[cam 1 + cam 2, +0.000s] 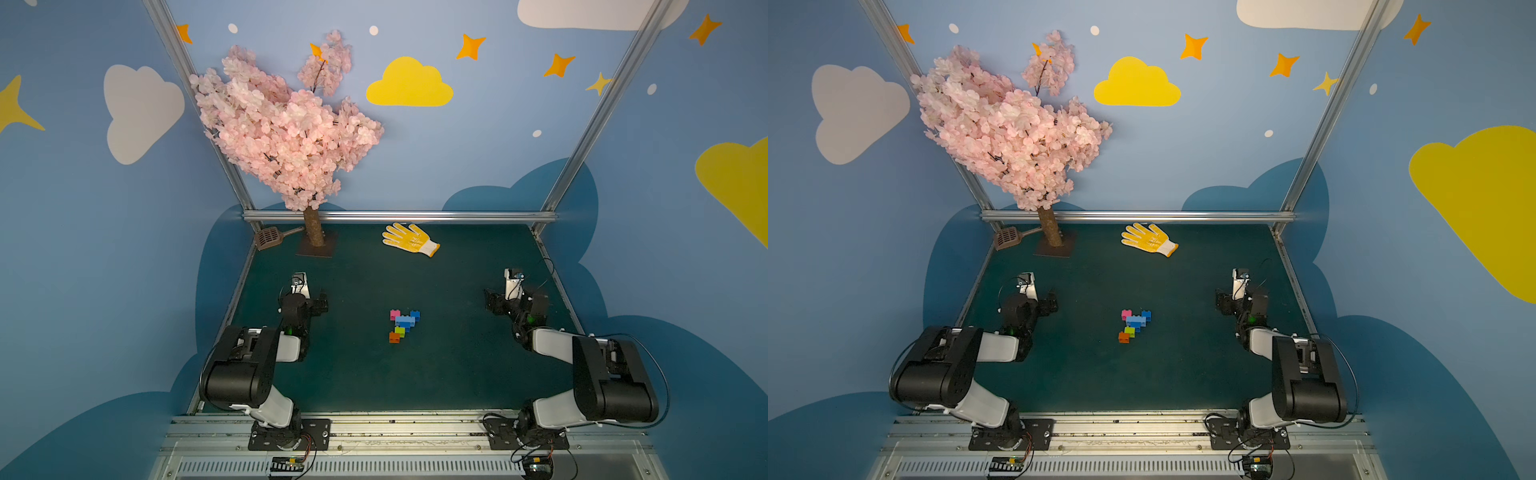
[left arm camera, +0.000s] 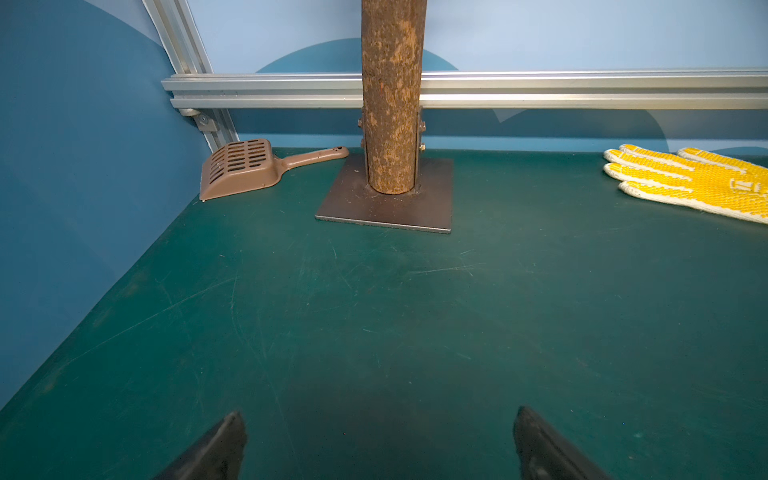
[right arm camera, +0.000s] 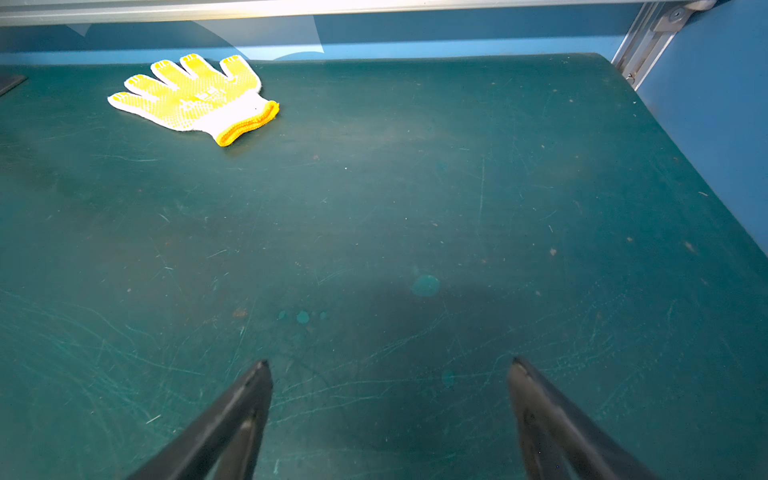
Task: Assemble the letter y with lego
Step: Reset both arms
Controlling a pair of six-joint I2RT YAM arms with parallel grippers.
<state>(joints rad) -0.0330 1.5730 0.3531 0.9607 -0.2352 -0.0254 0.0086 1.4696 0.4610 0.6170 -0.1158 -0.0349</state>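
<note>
The letter y lies near the middle of the table, with its tail pointing to the near edge and a little to the left. The left gripper and the right gripper are wide open and empty, both facing the far edge. The figure sits between them, about equally near to each.

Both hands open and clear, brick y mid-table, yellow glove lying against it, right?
No: the yellow glove lies back by the rear rail, well apart from the brick y, in both top views. The left hand and right hand are open and clear.
</note>
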